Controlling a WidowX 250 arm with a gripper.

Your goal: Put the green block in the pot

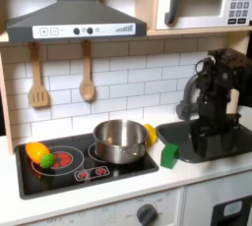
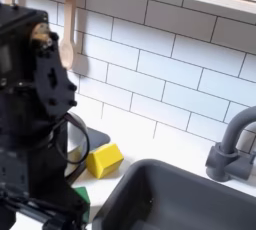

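Currently, in the first exterior view, the green block (image 1: 169, 155) rests on the bench (image 1: 197, 176), just right of the pot (image 1: 119, 141) on the stove (image 1: 84, 167). The pincer is open on the black arm (image 1: 209, 97).

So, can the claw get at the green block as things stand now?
Probably yes. In the first exterior view the green block lies on the counter beside the pot, with nothing on top of it and the arm close by. The claw itself is open.
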